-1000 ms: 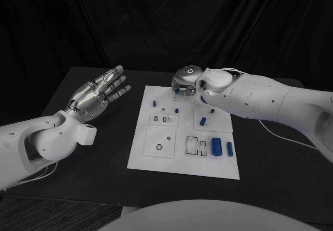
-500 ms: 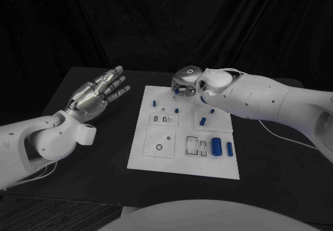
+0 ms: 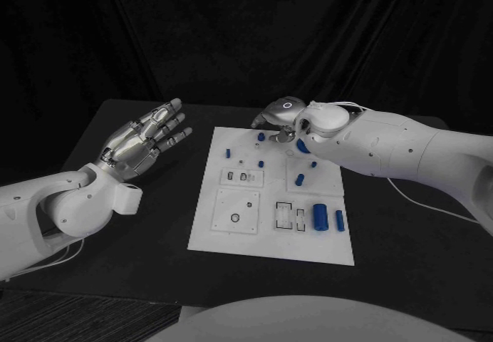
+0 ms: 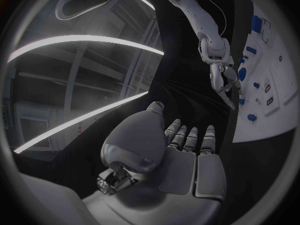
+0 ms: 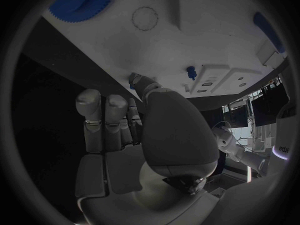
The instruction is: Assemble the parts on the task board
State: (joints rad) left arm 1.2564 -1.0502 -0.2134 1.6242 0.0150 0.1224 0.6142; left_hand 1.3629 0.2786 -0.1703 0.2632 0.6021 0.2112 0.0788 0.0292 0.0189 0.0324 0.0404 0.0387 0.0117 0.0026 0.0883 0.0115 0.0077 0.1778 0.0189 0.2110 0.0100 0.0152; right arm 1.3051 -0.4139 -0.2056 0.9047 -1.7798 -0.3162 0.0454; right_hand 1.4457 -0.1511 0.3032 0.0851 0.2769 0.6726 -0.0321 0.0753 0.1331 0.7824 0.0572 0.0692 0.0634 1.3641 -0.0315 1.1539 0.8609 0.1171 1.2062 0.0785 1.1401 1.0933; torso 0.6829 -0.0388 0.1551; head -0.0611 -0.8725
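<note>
**Right hand poised over the far edge of the board, left hand held open beside it**

The board (image 3: 272, 246) is seen lying flat in the middle of the black table (image 3: 154, 235), its long side running away from the robot. Blue parts are scattered on it: two cylinders (image 3: 320, 216) lying side by side near the right edge, a smaller peg (image 3: 300, 179) further up, and several small pegs near the far left corner. A blue gear (image 5: 84, 4) is shown lying on the board in the right wrist view, close to the far edge, with a small blue peg (image 5: 191, 73) standing apart from it.

The right hand (image 3: 279, 120) is held over the far end of the board, palm down, with the fingers curled loosely inward. A fingertip (image 5: 135, 78) is seen reaching to the board's edge next to a small blue piece, but whether anything is gripped cannot be told from the pictures; the thumb hides the spot.

The left hand (image 3: 144, 140) is raised above the table to the left of the board, well apart from it. Its fingers are stretched out and slightly spread, palm turned toward the board, and nothing is held in it. In the left wrist view the same flat, empty palm (image 4: 181, 167) is shown, with the right hand hanging over the board's edge beyond it.
</note>
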